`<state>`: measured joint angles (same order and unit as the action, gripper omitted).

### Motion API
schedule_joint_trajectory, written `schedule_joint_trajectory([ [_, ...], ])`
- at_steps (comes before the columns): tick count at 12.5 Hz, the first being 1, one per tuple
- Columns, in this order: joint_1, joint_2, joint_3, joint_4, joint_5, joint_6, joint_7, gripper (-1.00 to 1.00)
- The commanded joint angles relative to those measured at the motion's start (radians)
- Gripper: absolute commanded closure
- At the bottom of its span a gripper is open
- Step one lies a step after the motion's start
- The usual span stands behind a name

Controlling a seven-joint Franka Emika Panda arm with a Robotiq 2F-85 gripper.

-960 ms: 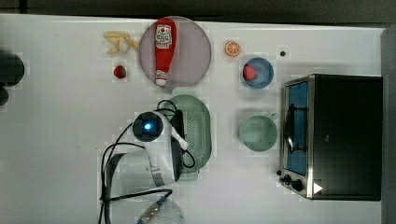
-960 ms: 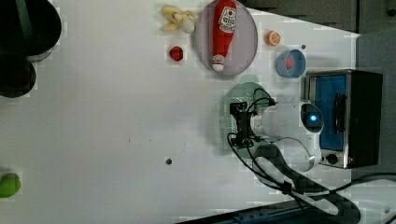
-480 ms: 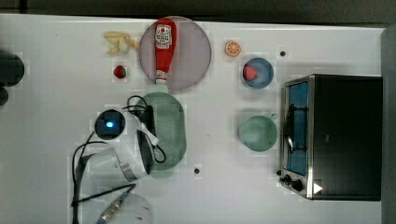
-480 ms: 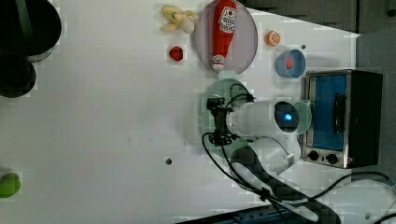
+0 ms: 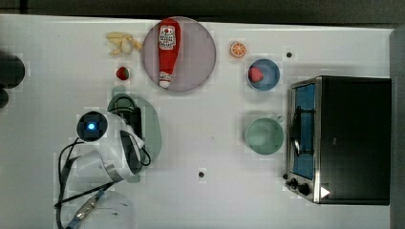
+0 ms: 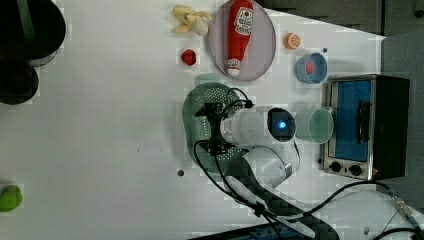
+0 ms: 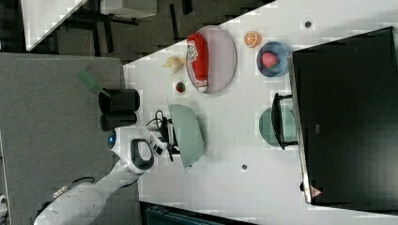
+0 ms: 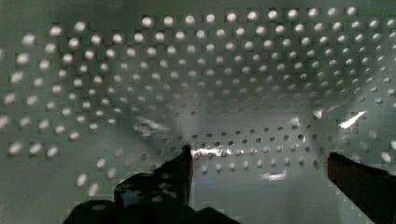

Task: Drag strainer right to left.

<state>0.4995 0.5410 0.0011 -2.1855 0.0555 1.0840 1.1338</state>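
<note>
**Strainer under the spread hand, left of the table's middle**

The strainer (image 5: 152,125) was seen on the white table (image 5: 215,191) in the left half of the top view, just below the grey-pink plate (image 5: 200,52) that carried the ketchup bottle (image 5: 167,50). The hand (image 6: 212,129) was set down inside the strainer's basin, its fingers (image 8: 180,170) spread wide apart over the dotted bottom and closed on nothing. The strainer's long axis was laid up and down in the top view, one rounded end turned toward the plate. In the right view its rim appeared tilted up. The green cup (image 5: 263,136) stood well apart, beside the toaster oven (image 5: 348,138).
</note>
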Motion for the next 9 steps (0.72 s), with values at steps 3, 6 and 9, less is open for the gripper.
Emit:
schedule_joint_trajectory([
  [3, 0.049, -0.002, 0.054, 0.104, 0.063, -0.093, 0.060, -1.00],
  [6, 0.075, 0.034, 0.071, 0.167, 0.155, -0.107, 0.065, -1.00],
  [9, 0.113, 0.076, 0.074, 0.245, 0.228, -0.113, 0.090, -1.00],
])
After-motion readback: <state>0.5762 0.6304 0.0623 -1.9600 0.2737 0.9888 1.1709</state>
